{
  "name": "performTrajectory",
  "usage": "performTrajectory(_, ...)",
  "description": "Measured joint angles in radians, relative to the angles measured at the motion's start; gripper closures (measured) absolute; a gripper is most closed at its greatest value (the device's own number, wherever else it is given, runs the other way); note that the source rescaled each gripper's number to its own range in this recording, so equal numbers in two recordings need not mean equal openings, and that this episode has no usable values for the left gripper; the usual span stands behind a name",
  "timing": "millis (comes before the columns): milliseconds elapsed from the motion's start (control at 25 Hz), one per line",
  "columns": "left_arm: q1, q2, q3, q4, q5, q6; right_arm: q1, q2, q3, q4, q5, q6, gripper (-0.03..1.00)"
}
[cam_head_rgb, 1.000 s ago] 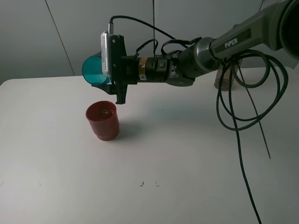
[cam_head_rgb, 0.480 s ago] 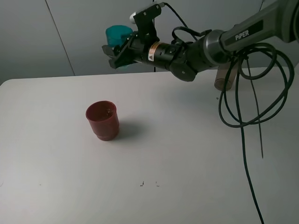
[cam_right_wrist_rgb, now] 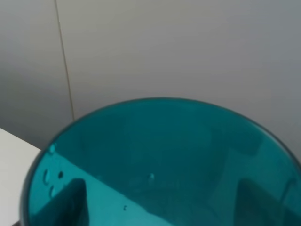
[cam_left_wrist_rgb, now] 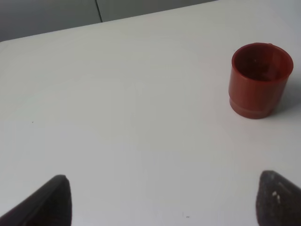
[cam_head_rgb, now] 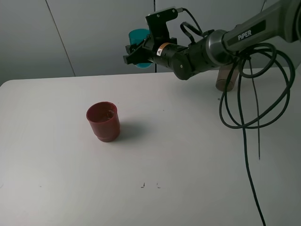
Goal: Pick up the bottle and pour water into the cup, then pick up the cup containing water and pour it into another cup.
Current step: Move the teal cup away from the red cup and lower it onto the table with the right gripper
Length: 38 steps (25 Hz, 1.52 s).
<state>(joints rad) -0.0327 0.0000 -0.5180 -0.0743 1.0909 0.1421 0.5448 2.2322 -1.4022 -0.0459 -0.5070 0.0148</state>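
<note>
The teal cup [cam_head_rgb: 138, 36] is high above the back of the table, roughly upright, with my right gripper [cam_head_rgb: 137, 52] shut on it. Its rim fills the right wrist view [cam_right_wrist_rgb: 160, 141], where my gripper [cam_right_wrist_rgb: 162, 207] shows as dark fingers [cam_right_wrist_rgb: 69, 203] through the wall. The squat red cup [cam_head_rgb: 103, 121] stands upright on the table, below and to the left of the teal one. My left gripper [cam_left_wrist_rgb: 164, 207] is open and empty, high over the table, with the red cup [cam_left_wrist_rgb: 260, 80] some way ahead of it. The bottle [cam_head_rgb: 224, 81] stands at the back right, partly hidden by cables.
Black cables [cam_head_rgb: 244, 117] hang in loops from the right arm over the right side of the white table [cam_head_rgb: 164, 160]. A grey wall rises just behind the table's far edge.
The right arm has carried the teal cup up and to the right, away from above the red cup, and turned it from tipped on its side to roughly upright.
</note>
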Motion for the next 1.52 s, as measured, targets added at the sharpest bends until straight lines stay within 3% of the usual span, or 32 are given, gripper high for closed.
performTrajectory(360, 0.0, 0.0, 0.0, 0.0, 0.0, 0.0, -0.05, 0.076, 0.0, 0.007, 0.009, -0.015, 0.93)
performTrajectory(720, 0.0, 0.0, 0.0, 0.001, 0.0, 0.0, -0.093, 0.183, -0.002, 0.032, -0.132, -0.027, 0.93)
performTrajectory(1520, 0.0, 0.0, 0.0, 0.001, 0.0, 0.0, -0.133, 0.278, -0.025, 0.032, -0.201, -0.008, 0.93)
